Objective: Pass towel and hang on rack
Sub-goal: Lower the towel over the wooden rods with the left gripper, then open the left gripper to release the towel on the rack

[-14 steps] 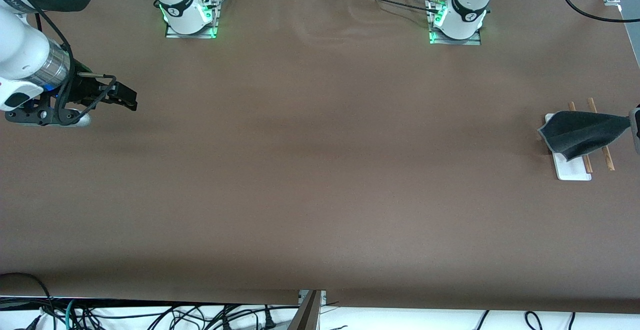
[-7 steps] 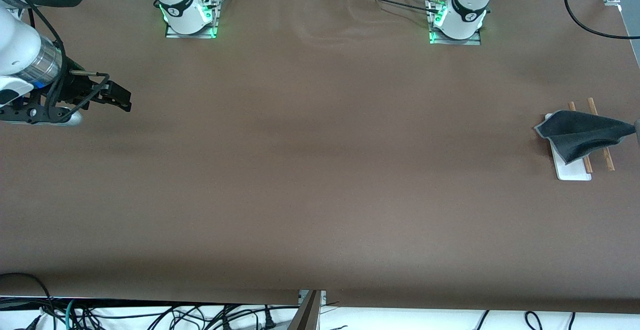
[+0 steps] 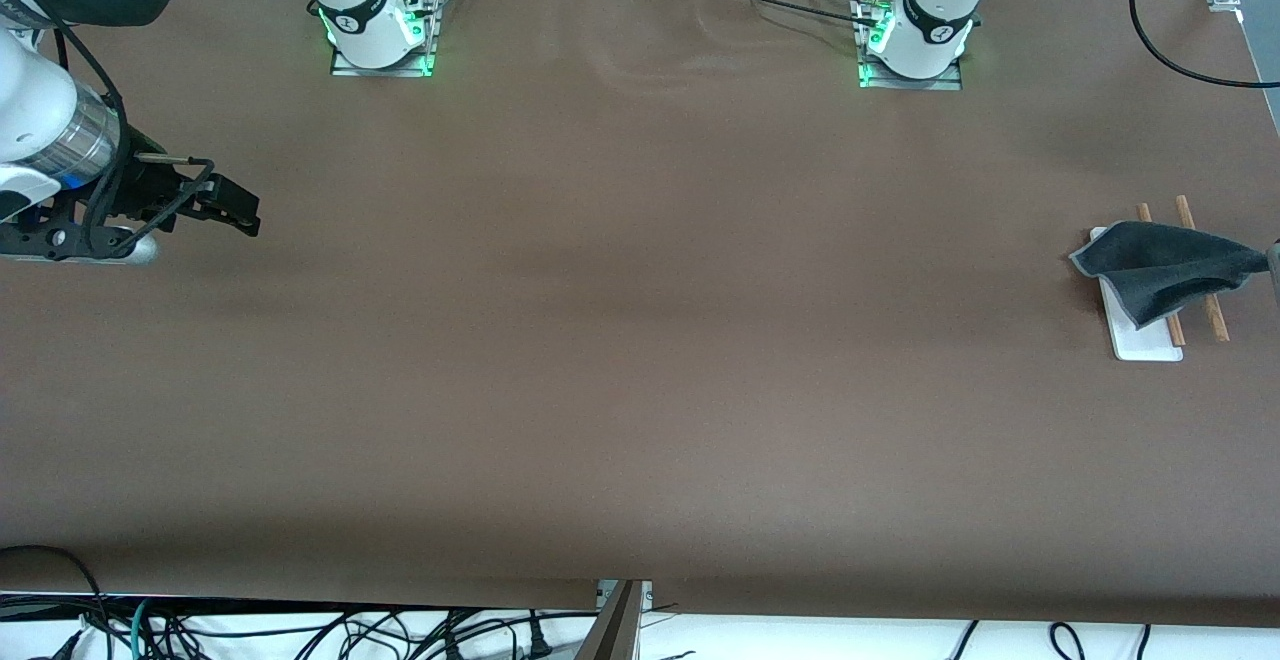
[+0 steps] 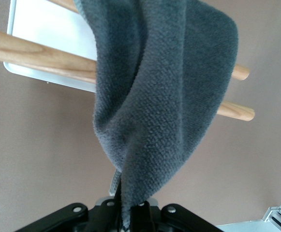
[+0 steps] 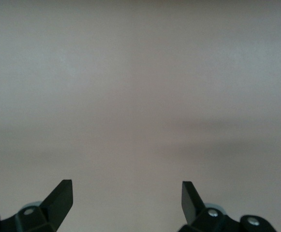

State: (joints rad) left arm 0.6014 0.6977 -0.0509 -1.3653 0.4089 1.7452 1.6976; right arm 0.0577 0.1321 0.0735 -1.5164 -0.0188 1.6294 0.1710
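Observation:
The dark grey towel point(image 3: 1160, 275) lies draped across the two wooden rods of the rack point(image 3: 1143, 342) at the left arm's end of the table. One corner stretches off to my left gripper point(image 3: 1274, 270), which just shows at the view's edge. In the left wrist view the towel point(image 4: 164, 96) hangs over both rods point(image 4: 29, 53) above the white base point(image 4: 43, 24), and my left gripper point(image 4: 130, 215) is shut on its gathered corner. My right gripper point(image 3: 240, 212) waits open over bare table at the right arm's end, with nothing between its fingertips point(image 5: 126, 198).
The brown table point(image 3: 640, 340) stretches bare between the two arms. Both arm bases point(image 3: 380, 30) stand at the edge farthest from the front camera. Cables point(image 3: 300, 635) hang below the nearest edge.
The towel has sunk and settled lower onto the rods, with the left gripper still pinching its corner. The right gripper has drawn back a little toward the right arm's end of the table.

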